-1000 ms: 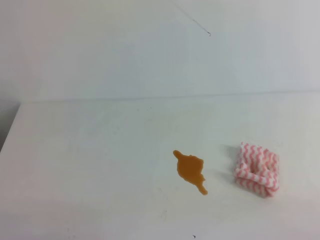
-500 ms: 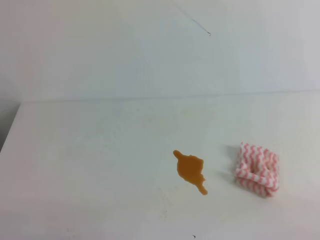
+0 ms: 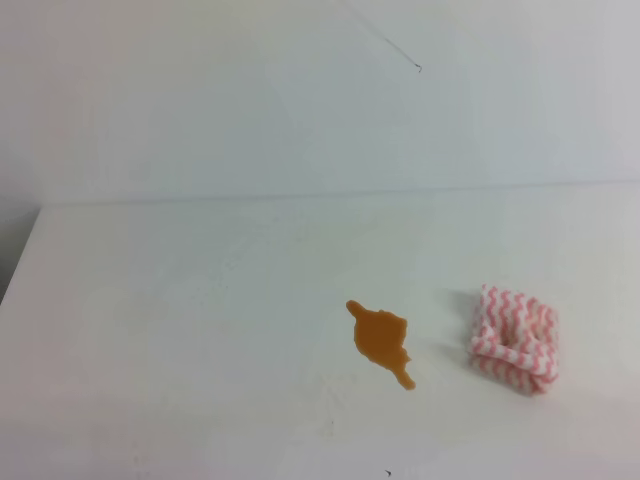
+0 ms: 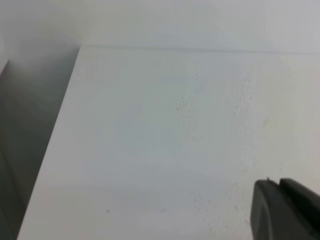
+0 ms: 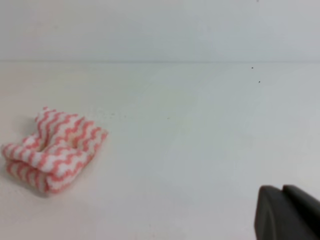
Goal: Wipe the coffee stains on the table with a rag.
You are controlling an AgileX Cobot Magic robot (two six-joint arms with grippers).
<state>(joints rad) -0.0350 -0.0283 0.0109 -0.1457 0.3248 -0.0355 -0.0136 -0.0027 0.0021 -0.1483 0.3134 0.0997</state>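
The coffee stains (image 3: 381, 340) are one orange-brown blotch with a thin tail on the white table (image 3: 180, 320), right of the middle. A folded rag (image 3: 513, 338) with pink and white zigzag stripes lies just right of the blotch, apart from it. In the right wrist view the rag (image 5: 52, 152) sits at the left, and my right gripper (image 5: 281, 189) shows at the lower right corner, shut and empty, well away from it. In the left wrist view, my left gripper (image 4: 277, 184) has its fingers pressed together over bare table (image 4: 150, 140). Neither gripper shows in the exterior high view.
A pale wall (image 3: 300, 100) rises behind the table's back edge. The table's left edge (image 3: 22, 260) drops into a dark gap (image 4: 20, 150). A tiny dark speck (image 3: 388, 472) lies near the front.
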